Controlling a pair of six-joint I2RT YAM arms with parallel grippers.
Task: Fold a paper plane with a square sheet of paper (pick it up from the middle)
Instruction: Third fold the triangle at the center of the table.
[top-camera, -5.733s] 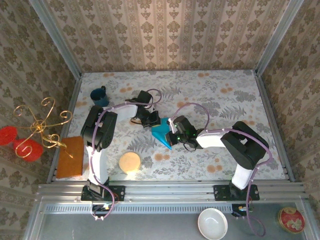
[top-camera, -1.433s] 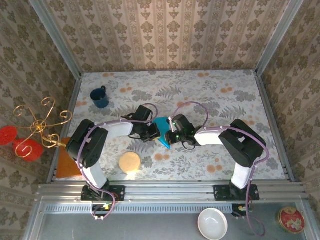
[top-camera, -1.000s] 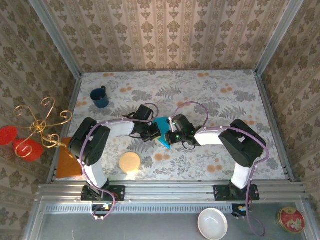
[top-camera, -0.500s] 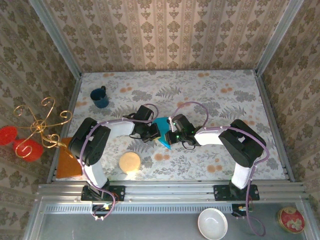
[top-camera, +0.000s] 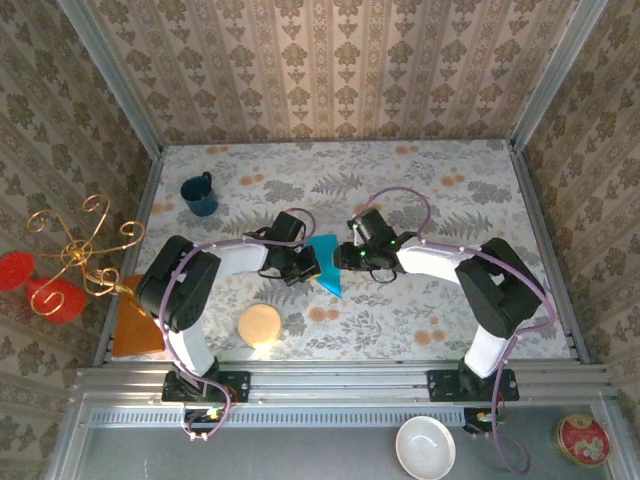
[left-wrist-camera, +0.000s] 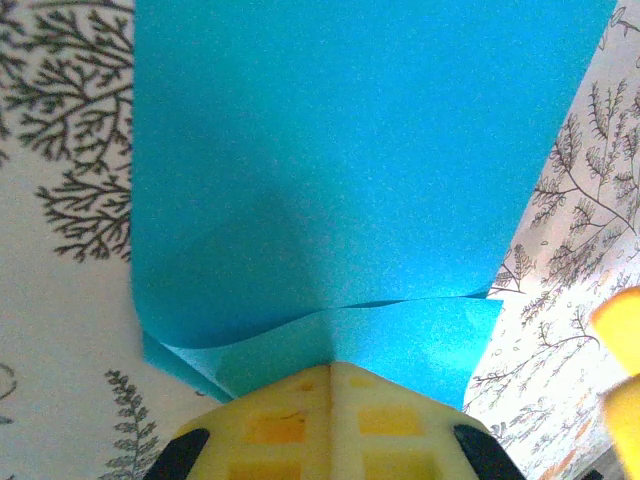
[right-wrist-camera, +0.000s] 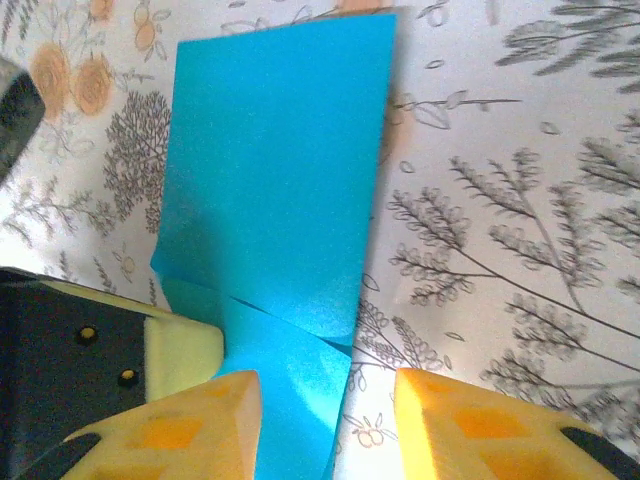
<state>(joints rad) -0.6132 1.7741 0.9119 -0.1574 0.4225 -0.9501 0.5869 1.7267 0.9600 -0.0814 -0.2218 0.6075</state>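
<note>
Paper: the folded paper (top-camera: 326, 268) lies flat on the flowered table (top-camera: 450, 200), near its middle, between the two grippers.
Change: a moment earlier the right gripper (top-camera: 352, 256) sat over the near part of the paper; now it has opened and turned, and more of the blue shape is uncovered.
Direction: the long axis runs from far to near, leaning slightly right; the broad end is far and the sharp tip points toward the arm bases.
Left gripper (left-wrist-camera: 330, 400): clenched on the paper's edge, yellow fingers pressed together.
Right gripper, wrist view (right-wrist-camera: 325, 390): released, jaws apart, the narrow end lying loose between them.
Around: a dark blue mug (top-camera: 200, 195) stands well apart at far left; a round tan disc (top-camera: 260, 325) lies nearer, on the left.
</note>
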